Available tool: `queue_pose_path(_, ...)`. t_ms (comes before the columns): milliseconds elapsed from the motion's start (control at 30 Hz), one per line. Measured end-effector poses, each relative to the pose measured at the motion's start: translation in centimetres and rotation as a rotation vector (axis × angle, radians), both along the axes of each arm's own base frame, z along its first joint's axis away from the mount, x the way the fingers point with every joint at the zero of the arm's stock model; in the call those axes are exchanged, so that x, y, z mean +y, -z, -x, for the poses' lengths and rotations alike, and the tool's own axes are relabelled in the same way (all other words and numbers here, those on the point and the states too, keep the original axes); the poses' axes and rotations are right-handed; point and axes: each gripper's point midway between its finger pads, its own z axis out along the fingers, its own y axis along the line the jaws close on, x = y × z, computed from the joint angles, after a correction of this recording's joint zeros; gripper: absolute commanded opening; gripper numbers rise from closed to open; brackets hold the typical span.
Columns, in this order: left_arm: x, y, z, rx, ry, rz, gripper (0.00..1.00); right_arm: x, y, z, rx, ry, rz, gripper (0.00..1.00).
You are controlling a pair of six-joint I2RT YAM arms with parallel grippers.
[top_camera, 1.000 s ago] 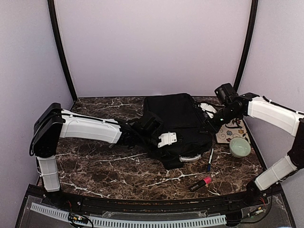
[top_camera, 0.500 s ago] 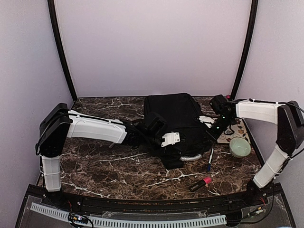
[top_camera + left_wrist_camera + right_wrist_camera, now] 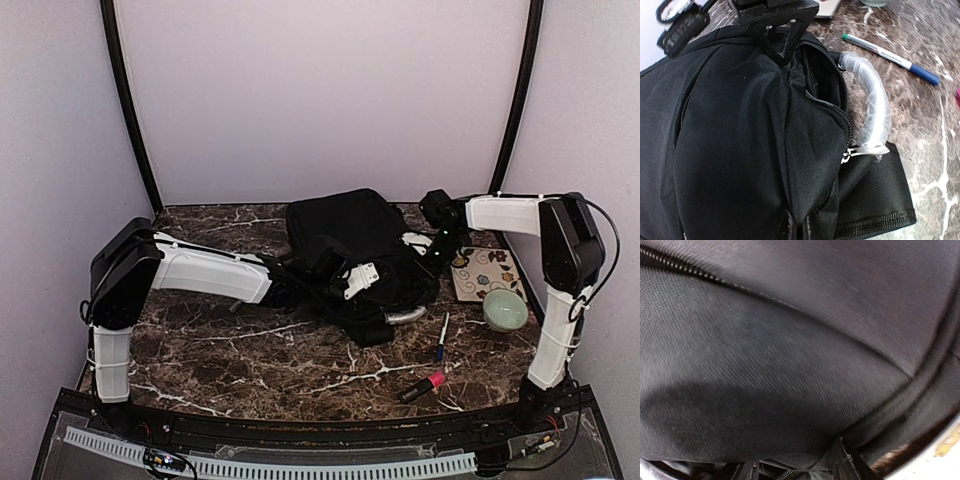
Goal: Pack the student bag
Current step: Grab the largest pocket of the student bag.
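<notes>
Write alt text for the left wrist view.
The left gripper, shut, pinches a fold of the black student bag beside its open zipper. A light grey handle loop curves off the bag's right edge, and a blue-capped pen lies on the marble table beyond it.

Lilac walls (image 3: 320, 100), dark marble table (image 3: 250, 350)
</notes>
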Motion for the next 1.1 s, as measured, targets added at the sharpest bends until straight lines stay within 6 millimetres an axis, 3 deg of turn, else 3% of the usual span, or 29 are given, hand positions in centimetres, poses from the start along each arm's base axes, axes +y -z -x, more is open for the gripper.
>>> queue_pose_path(167, 0.1, -0.6, -1.8, 0.078, -0.091, 0.101, 0.0, -0.1, -2.3, -1.4, -0.086, 0.04, -0.011, 0.56)
queue_pose_path(300, 0.0, -1.2, -2.5, 0.173, -0.116, 0.2, 0.0, 0.3, -8.5, -1.5, -0.249, 0.054, -0.117, 0.54)
queue_pose_path(433, -0.8, -0.5, -2.8, 0.225, -0.12, 0.256, 0.0, 1.5, -13.1, 0.5, -0.348, 0.011, -0.251, 0.46)
queue_pose_path(500, -1.3, -0.1, -2.9, 0.244, -0.121, 0.273, 0.0, 2.2, -13.0, 1.9, -0.33, -0.021, -0.284, 0.44)
queue_pose_path(733, -2.8, -0.5, -3.7, 0.313, -0.127, 0.368, 0.0, 4.5, -7.2, 7.5, -0.123, -0.122, -0.291, 0.43)
queue_pose_path(900, -3.2, -0.7, -3.8, 0.362, -0.139, 0.415, 0.0, 5.1, -6.6, 7.9, -0.114, -0.133, -0.291, 0.47)
queue_pose_path(1100, -3.6, -0.9, -3.9, 0.392, -0.149, 0.443, 0.0, 5.4, -5.1, 7.5, -0.098, -0.121, -0.291, 0.44)
